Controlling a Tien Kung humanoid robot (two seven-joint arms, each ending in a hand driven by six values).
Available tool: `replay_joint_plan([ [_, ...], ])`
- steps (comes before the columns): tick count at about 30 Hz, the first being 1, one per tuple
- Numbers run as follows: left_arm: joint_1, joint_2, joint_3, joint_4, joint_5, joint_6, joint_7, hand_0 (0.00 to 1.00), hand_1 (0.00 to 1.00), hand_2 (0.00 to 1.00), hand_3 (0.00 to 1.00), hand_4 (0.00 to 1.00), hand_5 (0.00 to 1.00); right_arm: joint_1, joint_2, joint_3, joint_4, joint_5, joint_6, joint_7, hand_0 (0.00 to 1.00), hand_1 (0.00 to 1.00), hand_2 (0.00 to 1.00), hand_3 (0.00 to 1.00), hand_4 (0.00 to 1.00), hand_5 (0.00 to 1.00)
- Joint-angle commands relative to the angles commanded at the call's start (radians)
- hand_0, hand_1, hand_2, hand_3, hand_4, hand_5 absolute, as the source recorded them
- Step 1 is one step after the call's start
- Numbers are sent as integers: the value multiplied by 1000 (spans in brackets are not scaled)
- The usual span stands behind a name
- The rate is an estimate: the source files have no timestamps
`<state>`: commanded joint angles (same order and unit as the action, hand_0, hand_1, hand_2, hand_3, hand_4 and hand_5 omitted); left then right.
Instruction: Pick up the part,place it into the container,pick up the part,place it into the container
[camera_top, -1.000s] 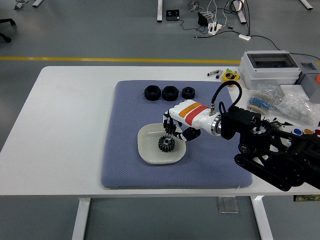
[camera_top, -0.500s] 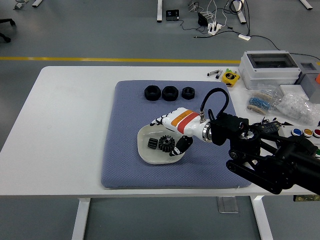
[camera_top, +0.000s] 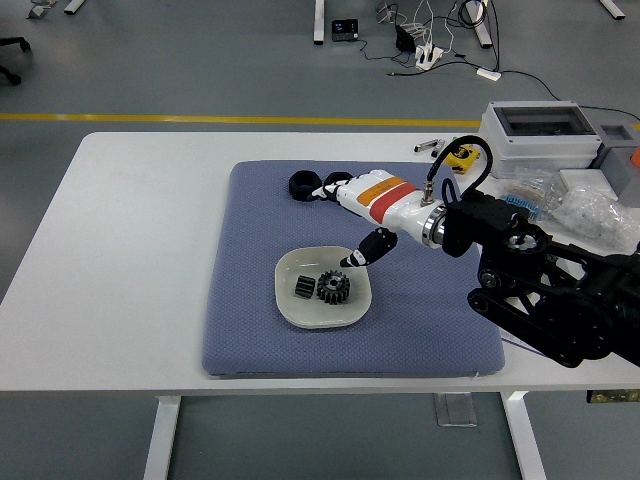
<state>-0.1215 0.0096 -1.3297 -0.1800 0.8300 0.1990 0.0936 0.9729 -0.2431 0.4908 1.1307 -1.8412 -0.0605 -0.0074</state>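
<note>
White table (camera_top: 130, 250) on grey floor, blue mat (camera_top: 250, 320) under right hand (camera_top: 345, 195), fingers loose and empty over black parts (camera_top: 303, 185), dish (camera_top: 290, 305) below it holding two gears (camera_top: 322, 287), clutter box (camera_top: 540, 125) behind the arm.

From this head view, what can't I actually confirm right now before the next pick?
- Head view: the right hand lies over the row of black parts at the blue mat's far side; only one part shows clearly, the rest are hidden.
- The hand's own body hides whether its fingers touch a part.
- The small part beside the gear in the white dish is clearly a gear too.
- The left arm is out of frame.
</note>
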Motion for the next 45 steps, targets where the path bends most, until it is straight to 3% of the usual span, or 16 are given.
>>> replay_joint_plan([
  [2,-3,-1,0,0,-1,0,-1,714,642,677,579,626,751,-4,-9,42,3,61,-11,3,545,660,783,858,998,179],
  [3,-5,-1,0,0,-2,0,-1,714,641,677,579,626,751,-6,-13,63,4,98,-18,7,593,679,785,863,980,219],
  [8,-15,-3,0,0,-10,1,-5,714,641,677,579,626,751,-22,-30,136,9,301,-39,11,593,679,785,863,980,219],
  [9,-17,-4,0,0,-11,2,-5,714,641,676,579,626,750,-25,-34,146,12,347,-36,8,729,753,822,874,983,445],
  [14,-36,-3,4,0,-24,7,-11,714,641,676,579,626,750,-56,-86,216,65,561,-2,-10,729,753,822,874,983,445],
  [15,-38,-2,7,0,-30,7,-12,714,641,677,580,627,750,-66,-96,229,78,600,1,-9,792,795,849,884,998,566],
  [18,-46,0,14,0,-35,8,-13,714,641,677,580,627,750,-109,-113,271,112,730,2,0,792,795,849,884,998,566],
  [20,-48,-1,16,0,-35,10,-13,714,641,677,580,627,750,-140,-115,291,129,808,0,6,792,795,849,884,998,566],
  [21,-49,-2,18,0,-38,11,-14,714,640,674,578,627,752,-160,-116,298,138,854,0,10,866,828,864,903,998,698],
  [26,-50,-6,27,0,-42,12,-13,714,640,674,578,627,752,-246,-109,326,175,1062,10,25,866,828,864,903,998,698],
  [27,-50,-7,28,0,-40,12,-12,713,640,668,578,628,756,-270,-105,337,186,1107,12,32,899,841,869,901,998,757],
  [31,-47,-8,32,0,-33,12,-10,713,640,668,578,628,756,-369,-75,399,225,1280,26,53,899,841,869,901,998,757],
  [33,-46,-8,32,0,-27,12,-8,713,640,666,577,627,758,-419,-57,428,245,1318,38,57,886,840,865,885,998,773],
  [39,-42,-7,37,0,-18,8,-4,712,640,667,578,627,759,-563,-10,500,280,1285,67,63,874,833,858,872,998,781],
  [45,-35,-4,38,0,-2,3,0,712,639,664,578,625,758,-628,16,556,296,1272,73,86,863,823,843,857,998,799],
])
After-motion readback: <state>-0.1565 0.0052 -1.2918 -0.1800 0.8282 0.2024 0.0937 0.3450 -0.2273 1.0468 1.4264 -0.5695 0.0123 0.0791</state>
